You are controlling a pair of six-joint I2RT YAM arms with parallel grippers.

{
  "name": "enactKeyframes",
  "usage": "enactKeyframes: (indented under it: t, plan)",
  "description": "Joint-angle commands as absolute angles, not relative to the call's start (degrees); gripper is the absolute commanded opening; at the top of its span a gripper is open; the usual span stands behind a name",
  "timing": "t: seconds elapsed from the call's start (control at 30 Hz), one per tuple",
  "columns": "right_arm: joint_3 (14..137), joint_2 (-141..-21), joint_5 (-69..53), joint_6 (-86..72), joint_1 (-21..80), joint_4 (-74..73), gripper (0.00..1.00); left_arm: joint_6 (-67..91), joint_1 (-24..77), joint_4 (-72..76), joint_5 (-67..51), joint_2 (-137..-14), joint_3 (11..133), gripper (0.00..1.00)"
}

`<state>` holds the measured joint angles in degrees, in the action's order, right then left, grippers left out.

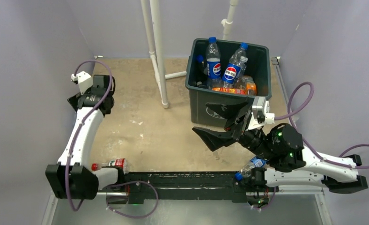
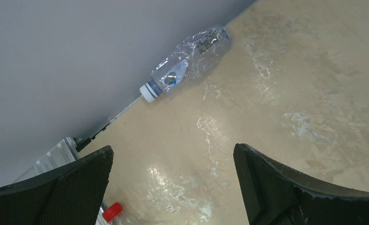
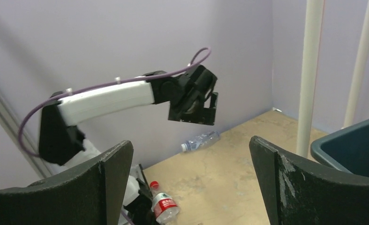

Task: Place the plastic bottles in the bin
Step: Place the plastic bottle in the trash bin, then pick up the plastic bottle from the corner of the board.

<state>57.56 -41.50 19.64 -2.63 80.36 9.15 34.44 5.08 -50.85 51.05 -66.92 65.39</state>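
Note:
The dark bin [image 1: 190, 70] stands at the back right and holds several plastic bottles, among them two Pepsi ones [image 1: 213, 61] [image 1: 232, 70]. A red-capped bottle [image 1: 113, 164] [image 3: 164, 206] lies by the left arm's base. Another, blue-capped, [image 1: 251, 165] rests by the right arm's base. A crushed clear bottle [image 2: 187, 61] [image 3: 200, 140] lies against the left wall. My left gripper [image 1: 86, 101] [image 2: 173, 152] hangs open above bare table near that bottle. In front of the bin, my right gripper [image 1: 200, 117] [image 3: 189, 143] is open and empty, facing left.
White pipes [image 1: 157, 51] [image 3: 311, 70] rise from the table left of the bin. A black rail [image 1: 182, 180] runs along the near edge between the arm bases. Purple walls close in the left, back and right sides.

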Motion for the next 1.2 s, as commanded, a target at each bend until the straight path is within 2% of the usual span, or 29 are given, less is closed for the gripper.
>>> enactKeyframes:
  t: [0.0,0.4,0.93,1.17]
  plan:
    - [55.0,-39.2,16.7,-4.6,80.7,13.4,0.99,32.3,0.4,-44.7,41.7,-76.0,66.4,0.99]
    - [45.7,-29.1,15.9,-8.6,80.6,13.3,0.99,24.4,-3.7,-43.0,44.1,-98.2,75.2,0.99]
    - [43.7,-28.6,12.1,-9.6,80.6,13.1,0.99,21.0,-15.2,-37.9,40.5,-104.2,72.4,0.99]
    - [42.8,-28.6,12.1,-10.5,80.7,13.0,0.99,16.9,-18.0,-37.3,37.3,-109.0,76.4,0.99]
